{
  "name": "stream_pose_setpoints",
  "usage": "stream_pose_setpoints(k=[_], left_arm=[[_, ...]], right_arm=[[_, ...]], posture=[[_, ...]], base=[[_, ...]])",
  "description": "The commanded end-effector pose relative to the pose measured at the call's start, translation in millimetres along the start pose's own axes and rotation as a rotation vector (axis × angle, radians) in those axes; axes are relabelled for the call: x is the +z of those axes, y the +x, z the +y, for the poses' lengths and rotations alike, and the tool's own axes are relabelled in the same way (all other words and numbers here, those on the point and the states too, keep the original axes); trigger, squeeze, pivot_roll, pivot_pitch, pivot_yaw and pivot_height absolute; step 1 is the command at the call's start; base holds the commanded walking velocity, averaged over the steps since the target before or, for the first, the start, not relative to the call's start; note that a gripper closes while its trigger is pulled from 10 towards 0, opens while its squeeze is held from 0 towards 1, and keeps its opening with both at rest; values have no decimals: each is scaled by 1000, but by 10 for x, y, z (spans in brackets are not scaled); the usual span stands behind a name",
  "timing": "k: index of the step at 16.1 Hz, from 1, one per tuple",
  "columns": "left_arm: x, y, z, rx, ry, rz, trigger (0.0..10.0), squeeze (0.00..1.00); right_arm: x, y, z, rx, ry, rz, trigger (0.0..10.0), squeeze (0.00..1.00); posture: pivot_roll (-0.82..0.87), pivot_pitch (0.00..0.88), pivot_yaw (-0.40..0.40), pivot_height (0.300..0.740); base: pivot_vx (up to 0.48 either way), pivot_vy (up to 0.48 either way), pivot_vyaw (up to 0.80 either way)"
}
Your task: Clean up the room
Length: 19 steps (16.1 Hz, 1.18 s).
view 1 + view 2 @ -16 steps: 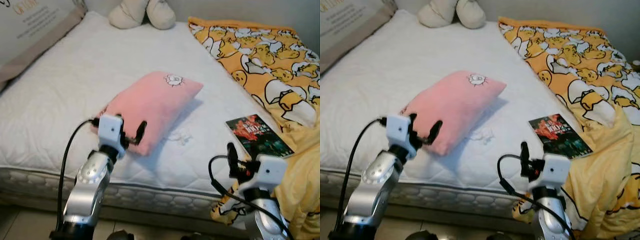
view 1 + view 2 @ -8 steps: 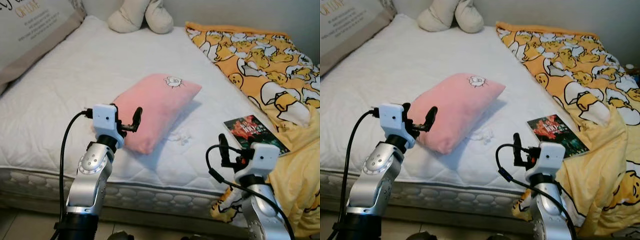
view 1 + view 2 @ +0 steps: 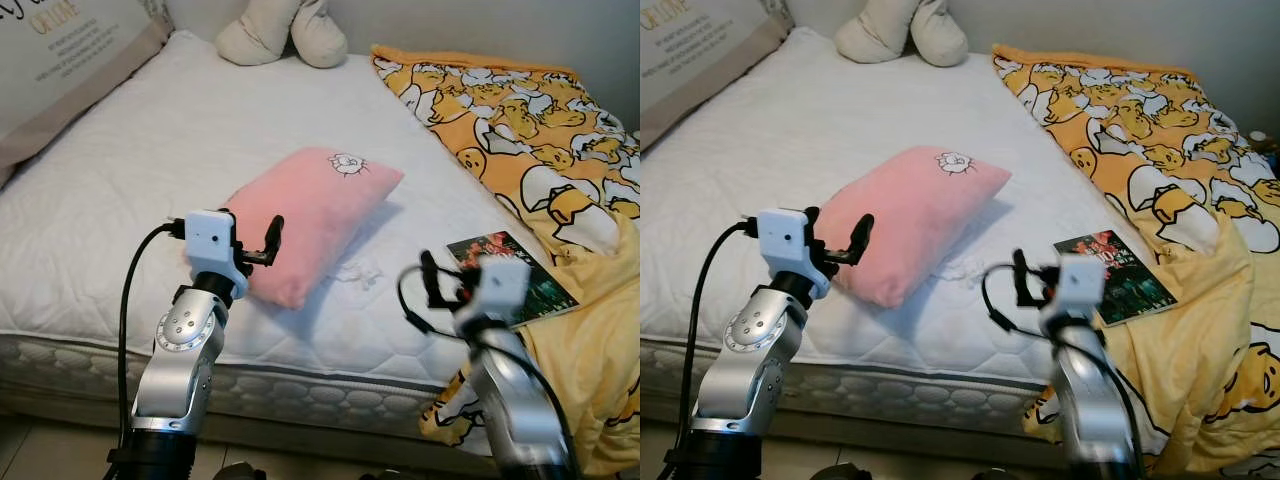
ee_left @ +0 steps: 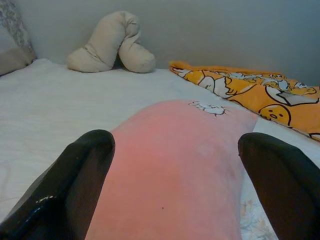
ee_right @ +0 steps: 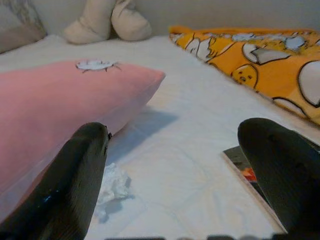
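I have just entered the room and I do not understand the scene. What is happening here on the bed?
The robot stands at the edge of the bed. Its left gripper is open at the near end of the pink pillow, not closed on it. The right gripper is also open, low over the sheet between the pillow and the book, holding nothing. A crumpled tissue lies beside the pillow, a yellow blanket covers the right side.

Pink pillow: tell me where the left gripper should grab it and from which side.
Grip the near corner of the pink pillow, coming from the bed's front edge. The left gripper is already open and facing that end, which looks soft enough to pinch; the pillow's middle appears too wide for the fingers.
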<state>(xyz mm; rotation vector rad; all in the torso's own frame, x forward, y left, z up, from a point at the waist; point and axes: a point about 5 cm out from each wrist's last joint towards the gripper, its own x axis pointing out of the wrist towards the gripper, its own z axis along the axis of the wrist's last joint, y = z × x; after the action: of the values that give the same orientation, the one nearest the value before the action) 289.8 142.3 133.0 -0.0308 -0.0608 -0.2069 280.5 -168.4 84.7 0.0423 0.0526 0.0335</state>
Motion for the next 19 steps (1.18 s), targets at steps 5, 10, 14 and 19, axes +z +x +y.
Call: stream_pose_setpoints(k=[5,10,14,19], left_arm=[[53,-9,-115,-34,8,-9,10000,0],[124,-68,-227,-78,10,-20,10000,0],[167,-233,-156,-45,28,-2,10000,0],[241,-469,-126,-73,50,20,10000,0]], right_arm=[[-25,440,-61,-30,39,66,10000,0],[122,826,80,-15,21,128,10000,0],[83,880,248,33,11,172,10000,0],[-7,856,326,53,-11,215,10000,0]], posture=[[131,0,-32,726],[192,38,-51,726],[266,115,-57,726],[304,174,-37,726]], base=[[0,0,0],[0,0,0],[0,0,0],[0,0,0]])
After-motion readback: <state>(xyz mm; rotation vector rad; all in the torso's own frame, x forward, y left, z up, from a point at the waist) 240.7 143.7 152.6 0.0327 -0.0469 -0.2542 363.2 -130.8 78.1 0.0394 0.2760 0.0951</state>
